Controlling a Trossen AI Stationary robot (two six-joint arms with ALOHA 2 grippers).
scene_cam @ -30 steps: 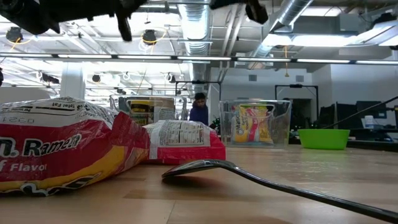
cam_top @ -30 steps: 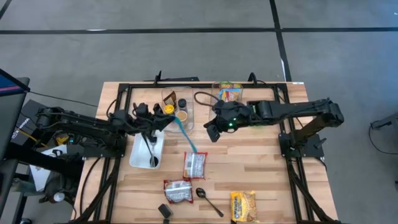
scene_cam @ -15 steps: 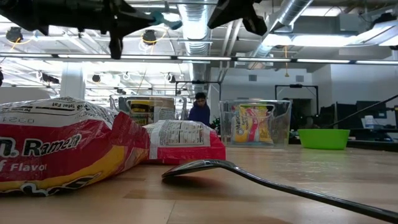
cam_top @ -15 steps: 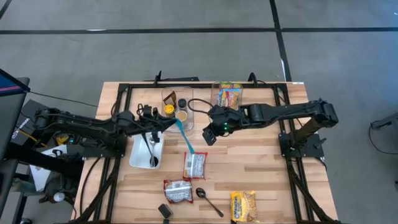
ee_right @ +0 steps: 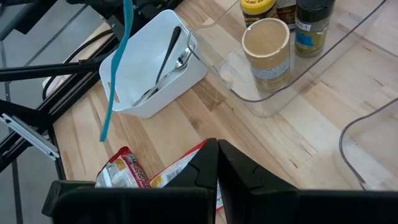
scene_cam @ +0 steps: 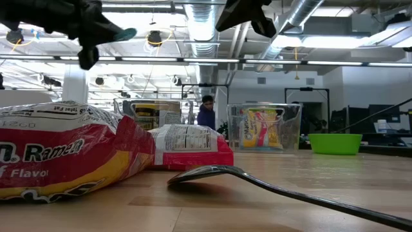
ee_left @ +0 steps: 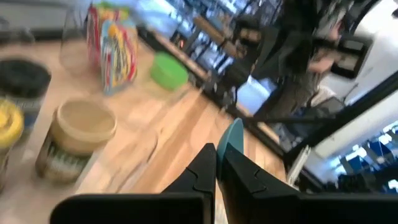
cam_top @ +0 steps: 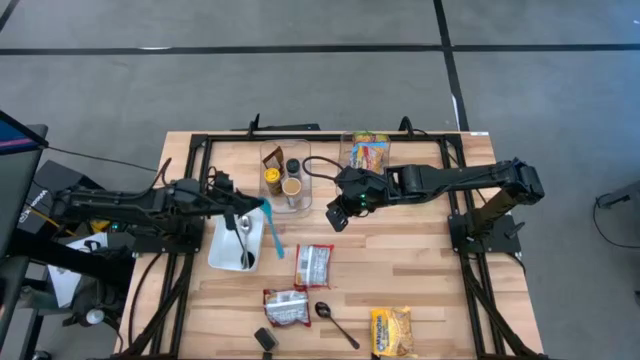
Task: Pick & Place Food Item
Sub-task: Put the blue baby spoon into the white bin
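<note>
Left gripper [cam_top: 252, 207] pinches a teal utensil [cam_top: 272, 232] above the white bin [cam_top: 222, 252]; right gripper [cam_top: 337, 217] hovers pressed together, empty. Ramen packets [cam_top: 313, 266] lie untouched on the table [cam_top: 430, 270], so placing seems unstarted. Right wrist view alone reveals spoons [ee_right: 163, 65] inside the bin

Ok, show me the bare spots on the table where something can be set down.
Bare wood lies right of the ramen packets, below the right gripper. The far side is crowded by the clear bin and white tray.
</note>
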